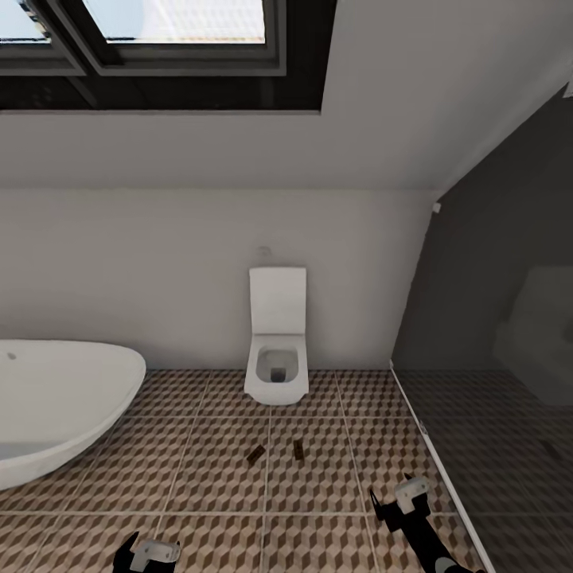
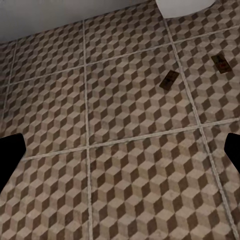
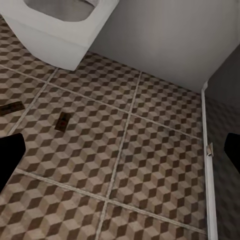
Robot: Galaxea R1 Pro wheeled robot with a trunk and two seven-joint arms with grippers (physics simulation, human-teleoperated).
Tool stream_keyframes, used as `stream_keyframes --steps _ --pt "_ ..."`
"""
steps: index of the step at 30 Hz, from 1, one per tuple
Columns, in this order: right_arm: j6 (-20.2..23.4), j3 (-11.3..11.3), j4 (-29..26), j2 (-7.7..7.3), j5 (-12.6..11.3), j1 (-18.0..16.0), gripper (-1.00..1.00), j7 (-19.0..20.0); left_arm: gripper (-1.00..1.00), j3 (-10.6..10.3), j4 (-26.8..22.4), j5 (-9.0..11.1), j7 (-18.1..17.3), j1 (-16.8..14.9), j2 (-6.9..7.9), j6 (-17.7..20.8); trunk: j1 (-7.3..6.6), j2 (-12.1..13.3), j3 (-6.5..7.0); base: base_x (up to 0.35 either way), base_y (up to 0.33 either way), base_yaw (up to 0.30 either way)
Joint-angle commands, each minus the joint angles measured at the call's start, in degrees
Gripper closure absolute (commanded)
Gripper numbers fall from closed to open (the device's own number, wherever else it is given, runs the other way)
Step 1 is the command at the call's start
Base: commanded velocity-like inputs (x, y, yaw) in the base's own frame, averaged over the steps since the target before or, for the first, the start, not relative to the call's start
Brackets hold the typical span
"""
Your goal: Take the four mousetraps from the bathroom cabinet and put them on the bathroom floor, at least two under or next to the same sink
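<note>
There is no text, label, brand, number or sign that can be read in these pictures. The right mousetrap on the floor carries a small red mark, but it is too small to tell if it is writing. The toilet (image 1: 277,374) is plain white.

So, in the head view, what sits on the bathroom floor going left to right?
Bathtub → left mousetrap → toilet → right mousetrap → glass partition.
</note>
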Motion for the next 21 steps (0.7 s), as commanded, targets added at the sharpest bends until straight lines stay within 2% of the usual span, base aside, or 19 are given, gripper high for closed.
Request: stream_keyframes --steps 1,11,21 --pt "-0.1 0.5 0.02 0.0 -0.17 -0.05 -1.0 -0.34 -1.0 -0.49 0.17 0.07 0.32 -0.07 -0.04 -0.24 0.04 -0.12 -0.03 0.0 0.0 0.0" --pt "-0.1 0.5 0.02 0.08 -0.18 -0.04 -1.0 -0.34 -1.0 -0.49 0.15 0.07 0.17 0.13 -0.04 -0.6 0.04 -0.12 0.76 0.0 0.0 0.0" --pt "-0.1 0.5 0.02 0.09 -0.15 -0.05 -1.0 -0.43 -1.0 -0.49 0.15 0.07 0.04 0.45 -0.1 -0.66 0.04 -0.12 0.93 0.0 0.0 0.0"
